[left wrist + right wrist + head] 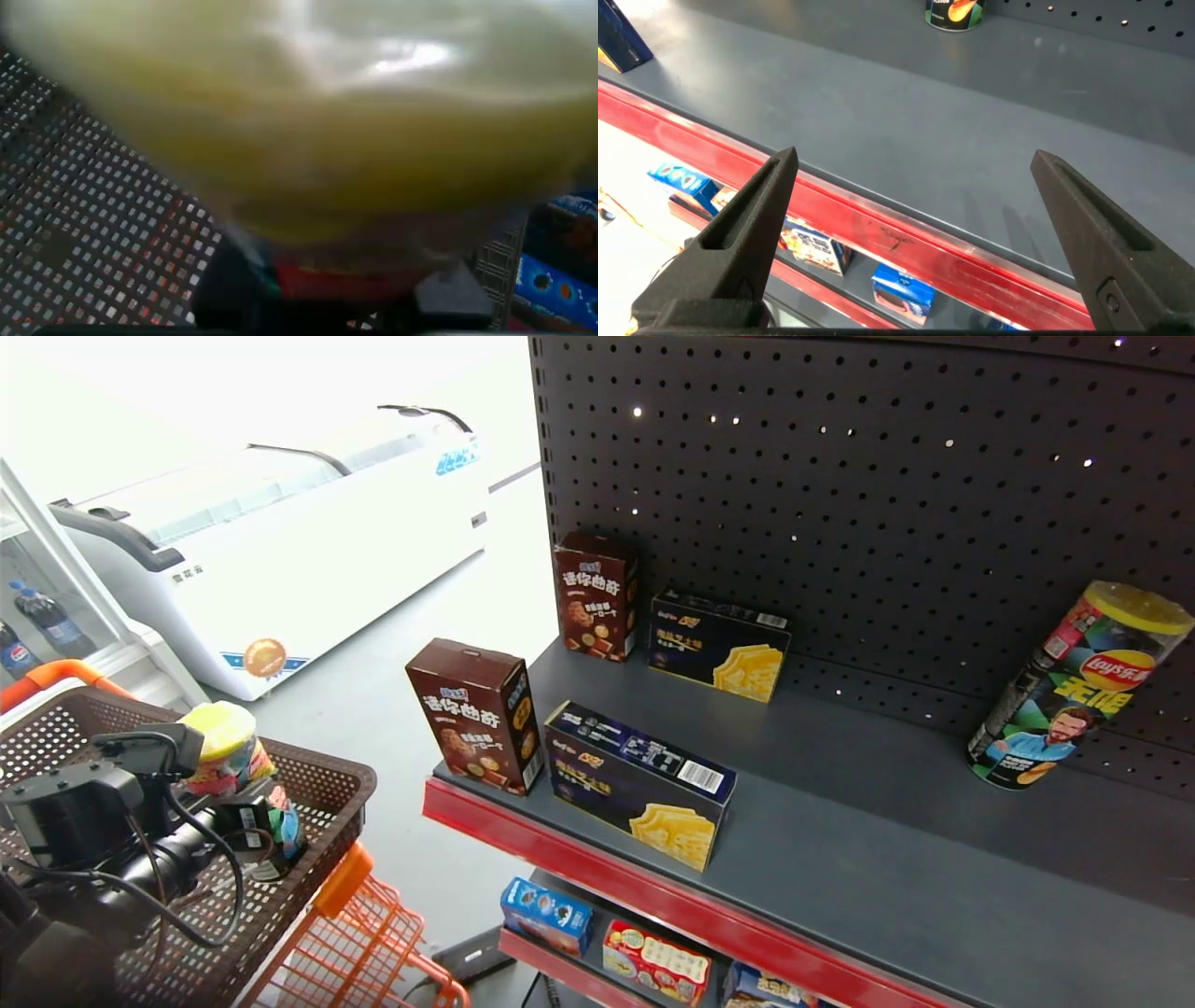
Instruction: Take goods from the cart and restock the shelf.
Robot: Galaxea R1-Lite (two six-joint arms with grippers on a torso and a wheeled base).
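A dark grey shelf (pixel 934 859) with a red front edge takes up the head view from twelve o'clock round to six, backed by a black pegboard (pixel 840 476). A white chest freezer (pixel 280 541) stands on the floor at ten o'clock. A brown cart basket (pixel 317 784) sits at eight o'clock on an orange wire cart (pixel 364 933).

Five items already stand on the shelf. Two brown cookie boxes are upright, one at the front corner (pixel 478 714) and one at the back (pixel 597 595). Two dark blue boxes lie on their long sides, one just beside each brown box (pixel 644 779) (pixel 719 644). A shelved chip can (pixel 1074 691) stands upright near the pegboard at three o'clock, well apart from the boxes. The wide stretch of shelf between the boxes and this can is bare.

Inside the basket a yellow-lidded can (pixel 224 742) stands tilted. The left gripper (pixel 261 821) appears clamped around its lower body. In the left wrist view the lid sits right up against the camera.

The right gripper (pixel 912 157) hangs above the shelf's red edge, jaws spread wide and holding nothing.

The task looks partly done. The grasped can has yet to leave the basket and needs carrying toward the bare stretch. No other stock can be seen in the basket.
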